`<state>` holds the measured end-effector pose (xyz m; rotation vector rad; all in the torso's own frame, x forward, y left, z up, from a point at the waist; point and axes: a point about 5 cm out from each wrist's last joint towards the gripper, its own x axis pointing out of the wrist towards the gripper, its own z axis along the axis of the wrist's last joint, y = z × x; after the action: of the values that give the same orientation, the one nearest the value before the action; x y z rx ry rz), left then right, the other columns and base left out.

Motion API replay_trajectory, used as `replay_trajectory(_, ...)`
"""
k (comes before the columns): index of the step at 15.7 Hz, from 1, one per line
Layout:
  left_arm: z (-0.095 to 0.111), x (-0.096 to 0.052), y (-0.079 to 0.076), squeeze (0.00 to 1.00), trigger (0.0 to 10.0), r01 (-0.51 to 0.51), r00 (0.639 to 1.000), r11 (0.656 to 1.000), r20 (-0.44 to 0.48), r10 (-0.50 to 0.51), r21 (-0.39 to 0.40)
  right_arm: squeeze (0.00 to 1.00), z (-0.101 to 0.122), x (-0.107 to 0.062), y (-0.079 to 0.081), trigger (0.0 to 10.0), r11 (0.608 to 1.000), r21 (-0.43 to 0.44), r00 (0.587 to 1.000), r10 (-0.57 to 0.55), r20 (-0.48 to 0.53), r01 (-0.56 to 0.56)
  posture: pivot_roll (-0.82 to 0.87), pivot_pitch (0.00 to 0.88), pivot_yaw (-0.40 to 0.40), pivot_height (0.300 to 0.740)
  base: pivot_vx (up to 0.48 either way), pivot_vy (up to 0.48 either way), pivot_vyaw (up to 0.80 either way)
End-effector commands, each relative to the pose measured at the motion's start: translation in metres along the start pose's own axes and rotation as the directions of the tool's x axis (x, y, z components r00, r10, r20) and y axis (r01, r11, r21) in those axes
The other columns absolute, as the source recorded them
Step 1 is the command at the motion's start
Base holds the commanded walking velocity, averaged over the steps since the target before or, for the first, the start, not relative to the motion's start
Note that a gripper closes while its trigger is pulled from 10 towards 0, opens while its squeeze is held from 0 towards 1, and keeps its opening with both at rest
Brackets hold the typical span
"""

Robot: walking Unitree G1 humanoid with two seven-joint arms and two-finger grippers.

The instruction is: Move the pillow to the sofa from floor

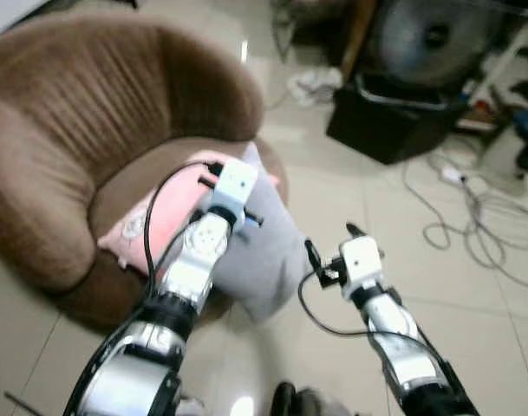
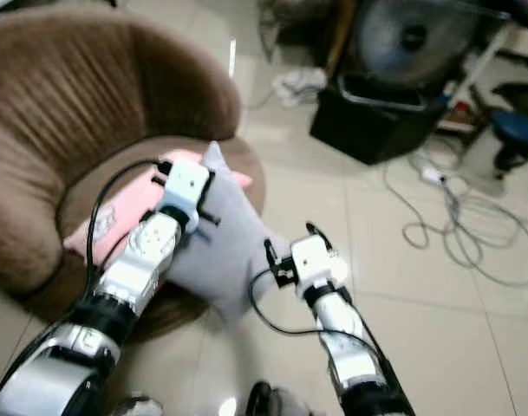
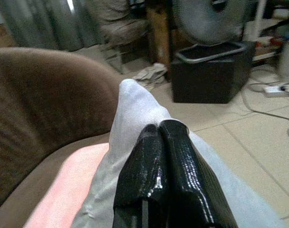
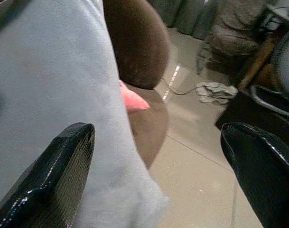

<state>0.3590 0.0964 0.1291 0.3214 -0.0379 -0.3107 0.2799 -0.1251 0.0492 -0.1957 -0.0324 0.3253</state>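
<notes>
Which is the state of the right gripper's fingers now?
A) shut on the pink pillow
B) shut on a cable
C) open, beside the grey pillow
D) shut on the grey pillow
C: the right wrist view shows the right gripper with its fingers spread wide apart, the grey pillow alongside, not clamped between them.

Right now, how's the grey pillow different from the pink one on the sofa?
The grey pillow hangs in the air at the seat's front edge, while the pink pillow lies fully on the brown sofa. The grey one hangs partly over the pink one. The left gripper is shut on the grey pillow; nothing grips the pink one. Both are soft cushions, but only the pink one rests on the seat.
</notes>
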Motion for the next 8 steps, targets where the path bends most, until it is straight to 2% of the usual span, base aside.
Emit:
replay_trajectory(1, 0.0192, 0.0042, 0.0034, 0.00, 0.0, -0.009, 0.997, 1.000, 0.074, 0.008, 0.017, 0.00, -0.0008, -0.0012, -0.0007, 10.0, 1.000, -0.007, 1.000, 0.000, 0.000, 0.000, 0.18, 0.141, -0.120, 0.740, 0.480, 0.000, 0.00)
replay_trajectory(8, 0.0206, 0.0063, 0.0019, 0.00, 0.0, 0.003, 0.998, 1.000, 0.067, -0.004, 0.013, 0.00, -0.0031, -0.0031, -0.0005, 10.0, 1.000, -0.011, 1.000, -0.006, -0.012, 0.006, 0.16, 0.137, -0.112, 0.740, 0.480, 0.000, 0.00)
